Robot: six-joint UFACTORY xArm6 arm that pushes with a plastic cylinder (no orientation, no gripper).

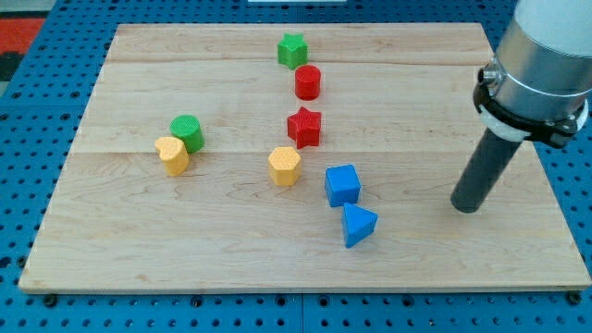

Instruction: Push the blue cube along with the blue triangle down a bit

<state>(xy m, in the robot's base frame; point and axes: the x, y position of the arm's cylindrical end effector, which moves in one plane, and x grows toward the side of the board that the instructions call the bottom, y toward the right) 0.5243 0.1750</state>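
The blue cube lies right of the board's middle. The blue triangle lies just below it and slightly to the right, close to it or touching it. My tip rests on the board well to the right of both blue blocks, at about the height of the gap between them. It touches no block.
A yellow hexagon lies left of the blue cube, with a red star, a red cylinder and a green star in a column above. A green cylinder and a yellow heart lie together at the left. The wooden board sits on blue pegboard.
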